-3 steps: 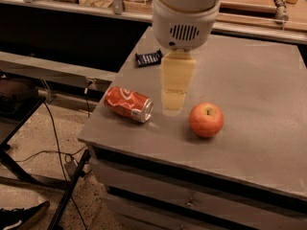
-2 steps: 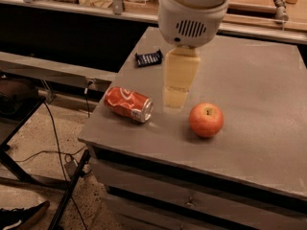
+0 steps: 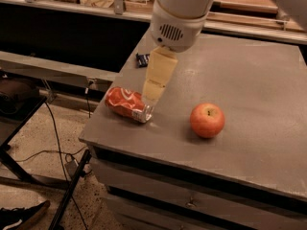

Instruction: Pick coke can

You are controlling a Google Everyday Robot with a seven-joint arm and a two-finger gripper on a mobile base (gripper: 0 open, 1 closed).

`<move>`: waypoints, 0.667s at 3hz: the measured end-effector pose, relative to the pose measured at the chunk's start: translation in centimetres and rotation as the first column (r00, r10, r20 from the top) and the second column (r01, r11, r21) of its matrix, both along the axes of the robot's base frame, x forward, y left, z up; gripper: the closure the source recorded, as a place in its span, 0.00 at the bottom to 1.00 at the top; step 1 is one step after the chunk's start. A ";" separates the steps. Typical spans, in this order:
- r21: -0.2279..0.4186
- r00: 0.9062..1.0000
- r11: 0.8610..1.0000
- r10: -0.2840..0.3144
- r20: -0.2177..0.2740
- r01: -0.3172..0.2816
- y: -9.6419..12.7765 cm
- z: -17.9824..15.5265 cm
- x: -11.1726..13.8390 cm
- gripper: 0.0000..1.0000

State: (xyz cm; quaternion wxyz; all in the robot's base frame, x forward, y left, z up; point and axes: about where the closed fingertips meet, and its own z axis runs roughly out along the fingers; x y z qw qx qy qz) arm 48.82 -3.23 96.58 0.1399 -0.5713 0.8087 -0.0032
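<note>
Logged a grey flat-topped desk (image 3: 259, 71) with a dull, scuffed top, filling the centre and right of the view. Saw drawer fronts (image 3: 192, 202) below its front edge. Noted a pale speckled floor (image 3: 29, 143) to the left, with thin black cables (image 3: 50, 121) trailing across it, a slanted black stand leg (image 3: 69, 190) beside the desk's front-left corner, and a dark shoe with a white sole (image 3: 21, 217) at bottom left. Marked a long pale ledge (image 3: 72, 8) along the back, carrying blurred tan items, not identified.

Found the red aluminium coke can with white script (image 3: 127, 103) lying on its side near the desk's front-left corner, silver end turned to the right and front. Found a round red-orange apple (image 3: 207, 120) to the right of it, well apart. Spotted a small dark snack wrapper (image 3: 142, 59) farther back, near the desk's left edge.

Placed the white rounded arm housing (image 3: 178, 20) at top centre, with the cream-coloured claw (image 3: 151, 97) slanting down and left from it, tip at the can's silver right end. Could not tell touching or just above. Could not tell spread or pressed together for the claw.

Compared with 1.0 s earlier: found the claw tip shifted left, from the bare patch between can and apple to the can's right end. Found the housing changed from pointing straight down to a tilt. Found can, apple and wrapper unmoved.
</note>
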 end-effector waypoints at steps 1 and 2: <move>0.027 0.996 0.997 -0.074 -0.042 0.075 1.5 -2.4 2.4 0.00; 0.032 0.994 0.996 -0.082 -0.065 0.084 3.0 -4.4 4.1 0.00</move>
